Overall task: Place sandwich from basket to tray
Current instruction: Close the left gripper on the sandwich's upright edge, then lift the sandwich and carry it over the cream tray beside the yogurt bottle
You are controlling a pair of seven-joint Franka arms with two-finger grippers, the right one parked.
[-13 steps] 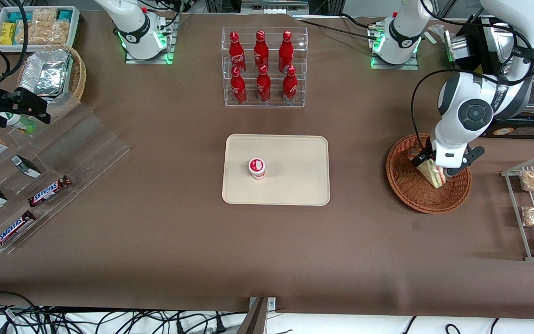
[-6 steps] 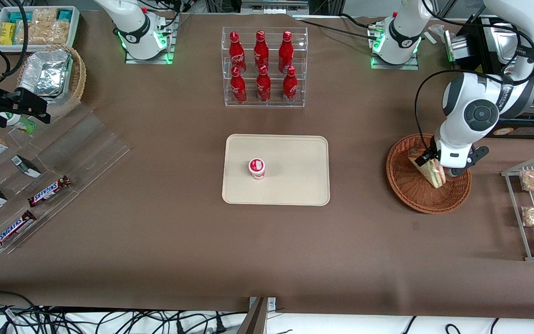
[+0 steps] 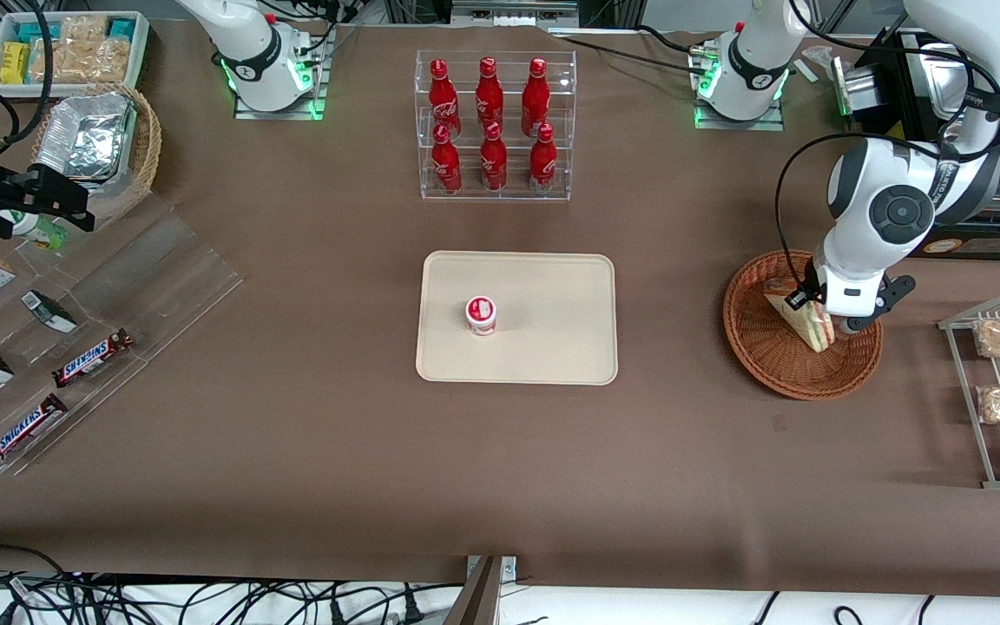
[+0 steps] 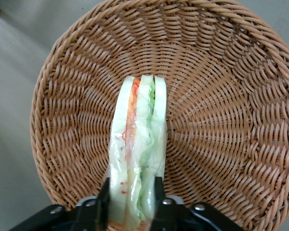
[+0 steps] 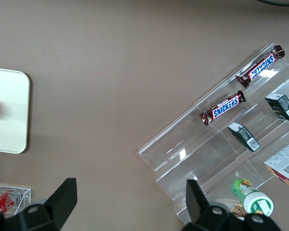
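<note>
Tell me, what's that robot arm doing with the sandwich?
The gripper is down in the brown basket, its fingers closed on each side of the wrapped sandwich. The sandwich stands on edge in the basket, not lifted yet. It is meant to go onto the cream tray in the middle of the table, where a small red and white cup already sits.

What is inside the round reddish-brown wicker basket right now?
The basket holds one clear-wrapped wedge sandwich standing on edge, the gripper closed on its end. The rest of the weave shows bare; whatever lies beneath the sandwich and fingers is covered.
</note>
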